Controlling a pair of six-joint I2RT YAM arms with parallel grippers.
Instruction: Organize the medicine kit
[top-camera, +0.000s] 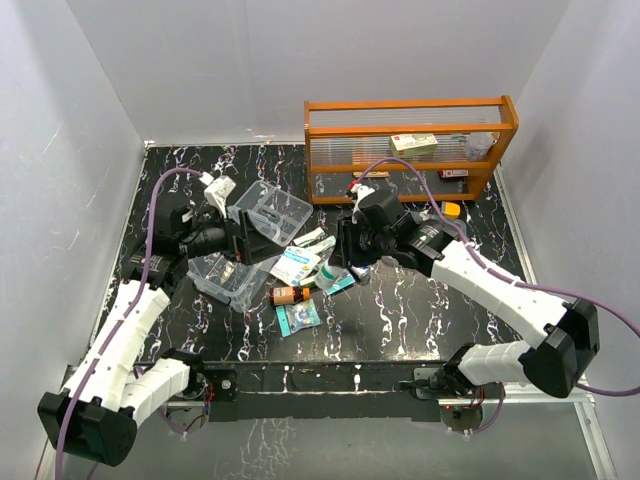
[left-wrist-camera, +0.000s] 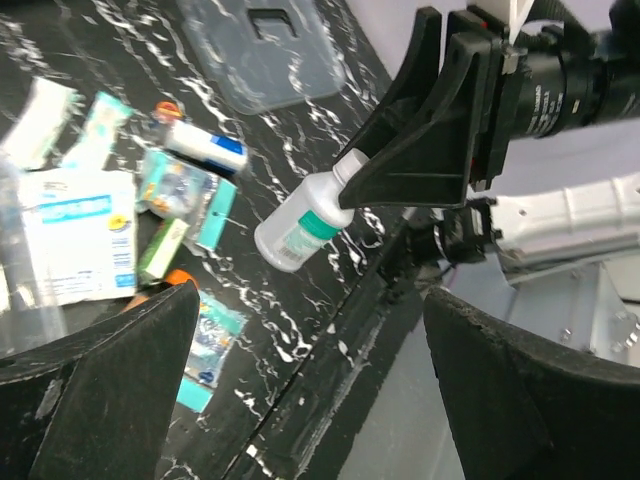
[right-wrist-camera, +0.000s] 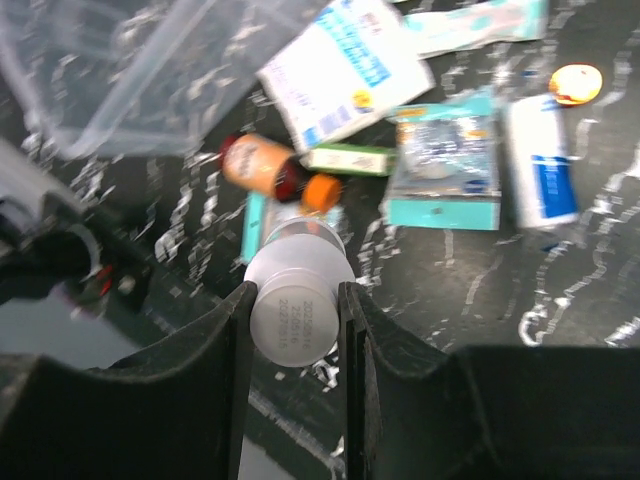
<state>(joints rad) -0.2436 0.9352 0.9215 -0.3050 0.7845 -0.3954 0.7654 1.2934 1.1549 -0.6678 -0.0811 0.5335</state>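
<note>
My right gripper (right-wrist-camera: 293, 330) is shut on the cap of a white bottle (right-wrist-camera: 297, 300) with a green band (left-wrist-camera: 300, 225), holding it tilted well above the table. Under it lie several packets and a brown bottle with an orange cap (right-wrist-camera: 262, 168). The medicine kit's clear box (top-camera: 222, 277) sits at the left of the table, with a clear divided tray (top-camera: 272, 212) behind it. My left gripper (left-wrist-camera: 310, 400) is open and holds nothing; it hovers beside the box (top-camera: 245, 240), facing the right gripper (top-camera: 347, 263). A clear lid (left-wrist-camera: 265, 45) lies flat on the table.
An orange wooden rack (top-camera: 410, 140) with a ribbed clear panel stands at the back right. A white packet (right-wrist-camera: 345, 65), a teal packet (right-wrist-camera: 445, 165) and a white tube with a blue label (right-wrist-camera: 543, 170) lie mid-table. The table's front edge (left-wrist-camera: 330, 330) is close by.
</note>
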